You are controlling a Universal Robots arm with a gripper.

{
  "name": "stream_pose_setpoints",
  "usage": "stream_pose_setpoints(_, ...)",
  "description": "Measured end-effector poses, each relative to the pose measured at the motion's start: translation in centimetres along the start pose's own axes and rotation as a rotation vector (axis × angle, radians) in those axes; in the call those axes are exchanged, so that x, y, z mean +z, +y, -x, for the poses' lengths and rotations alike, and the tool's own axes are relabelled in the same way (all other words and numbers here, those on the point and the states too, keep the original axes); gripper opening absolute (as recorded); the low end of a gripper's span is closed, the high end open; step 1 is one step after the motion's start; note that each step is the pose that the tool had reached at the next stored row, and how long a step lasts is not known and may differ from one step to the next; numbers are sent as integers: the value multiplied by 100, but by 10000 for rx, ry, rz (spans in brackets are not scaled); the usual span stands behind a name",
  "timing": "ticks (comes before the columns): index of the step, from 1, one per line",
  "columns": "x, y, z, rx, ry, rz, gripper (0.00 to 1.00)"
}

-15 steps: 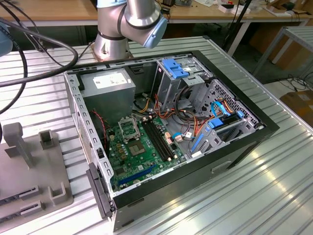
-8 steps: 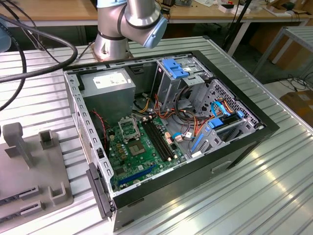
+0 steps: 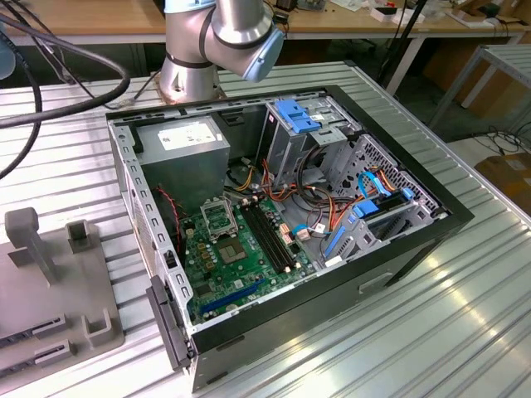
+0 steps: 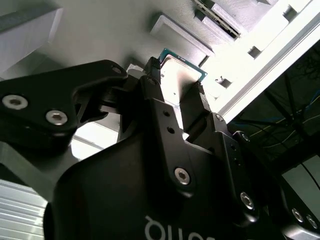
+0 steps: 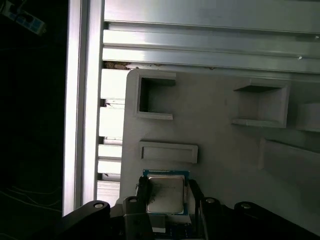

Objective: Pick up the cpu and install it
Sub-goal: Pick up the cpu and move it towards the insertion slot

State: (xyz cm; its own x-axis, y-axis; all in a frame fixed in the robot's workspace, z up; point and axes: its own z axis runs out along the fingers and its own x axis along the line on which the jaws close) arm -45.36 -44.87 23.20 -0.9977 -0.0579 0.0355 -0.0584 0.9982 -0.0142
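Note:
The cpu (image 5: 165,194), a small square chip with a silver-grey top and a green rim, sits between the black fingers (image 5: 143,191) of my gripper (image 5: 166,196). The fingers press against two opposite edges of it. In the second wrist view the cpu (image 4: 182,70) sticks out past the tips of the gripper (image 4: 177,86). It hangs just over the grey fixture plate (image 5: 220,135), which in the exterior view lies at the left (image 3: 50,282). The green motherboard (image 3: 241,261) with its silver socket frame (image 3: 217,220) lies in the open computer case.
The black case (image 3: 415,240) lies open on the ribbed aluminium table (image 3: 431,323). Inside are a grey power supply (image 3: 184,149), black memory slots (image 3: 270,236), cable bundles (image 3: 307,182) and blue drive brackets (image 3: 294,116). The arm's base (image 3: 195,58) stands behind it. The fixture has raised blocks (image 5: 156,95).

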Motion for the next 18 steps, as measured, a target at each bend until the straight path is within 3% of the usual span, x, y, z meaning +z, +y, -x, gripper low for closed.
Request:
stream_pose_setpoints(9,-98,-1,-3,-1,14,1,41)
stream_pose_setpoints(18,-124,-2,-5,0,17,0,41)
